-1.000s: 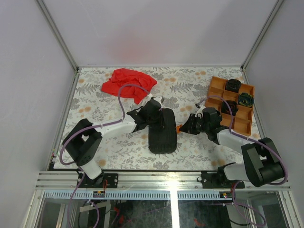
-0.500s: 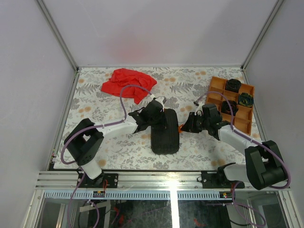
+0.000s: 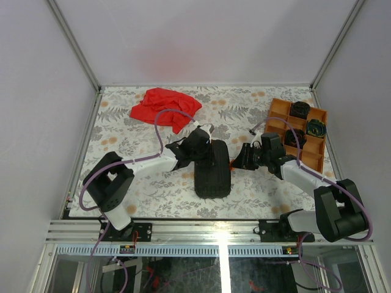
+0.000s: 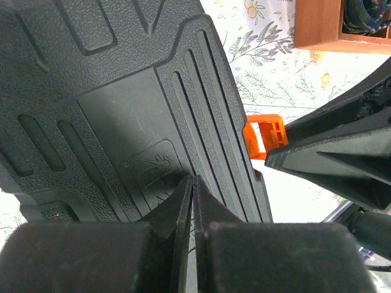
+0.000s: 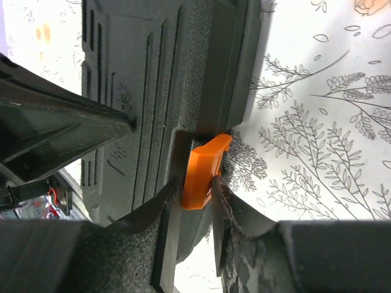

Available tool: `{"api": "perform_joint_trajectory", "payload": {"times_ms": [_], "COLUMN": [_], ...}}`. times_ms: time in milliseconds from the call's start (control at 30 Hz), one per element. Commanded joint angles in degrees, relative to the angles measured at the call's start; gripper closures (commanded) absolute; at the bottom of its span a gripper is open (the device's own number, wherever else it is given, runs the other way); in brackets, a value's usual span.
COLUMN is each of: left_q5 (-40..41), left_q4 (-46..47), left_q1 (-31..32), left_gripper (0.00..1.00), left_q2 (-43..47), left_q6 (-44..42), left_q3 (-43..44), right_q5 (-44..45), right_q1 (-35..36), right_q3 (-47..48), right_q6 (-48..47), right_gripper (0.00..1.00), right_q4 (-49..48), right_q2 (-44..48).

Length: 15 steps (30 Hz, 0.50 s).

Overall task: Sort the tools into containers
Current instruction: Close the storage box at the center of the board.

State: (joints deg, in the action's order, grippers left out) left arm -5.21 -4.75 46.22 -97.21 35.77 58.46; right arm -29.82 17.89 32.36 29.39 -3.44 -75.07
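The black ribbed tool case [image 3: 212,170] lies closed mid-table, its orange latch [image 3: 231,163] on its right edge. My left gripper [image 3: 209,155] is shut, its joined tips [image 4: 194,180] resting on the case lid [image 4: 122,91]. From the right, my right gripper [image 3: 237,162] reaches the latch [image 5: 204,163], which sits pinched between both of its fingers [image 5: 197,183]. The orange tray [image 3: 278,117] at the right holds three dark coiled bundles, one greenish [image 3: 316,128]. No other tools show.
A red cloth [image 3: 165,107] lies crumpled at the back left. The tray's corner [image 4: 317,27] shows beyond the case in the left wrist view. White walls close in the table on three sides.
The right gripper has moved left and up onto the latch, its jaws slightly wider. The case's far end has swung a little right. The left gripper stays shut on the lid.
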Motion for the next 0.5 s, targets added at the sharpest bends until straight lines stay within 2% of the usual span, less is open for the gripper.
{"api": "perform_joint_trajectory", "payload": {"times_ms": [0, 367, 467], "left_q5": [0.78, 0.56, 0.76], "left_q4": [-7.91, -7.91, -7.9], "left_q1": [0.73, 1.13, 1.2], "left_gripper": [1.0, 1.0, 1.0], "left_q2": [-4.75, -5.23, -5.22], "left_q6": [-1.05, -1.05, -0.96], "left_q3": [-1.88, -1.83, -1.78], "right_q5": [-9.7, -12.9, -10.61], "right_q1": [0.54, 0.56, 0.5], "right_q3": [2.71, 0.0, -1.13], "right_q6": [2.64, 6.63, 6.59], "right_gripper": [0.68, 0.64, 0.64], "right_q4": [-11.56, -18.08, -17.62], "right_q2": [1.37, -1.12, -0.6]}}
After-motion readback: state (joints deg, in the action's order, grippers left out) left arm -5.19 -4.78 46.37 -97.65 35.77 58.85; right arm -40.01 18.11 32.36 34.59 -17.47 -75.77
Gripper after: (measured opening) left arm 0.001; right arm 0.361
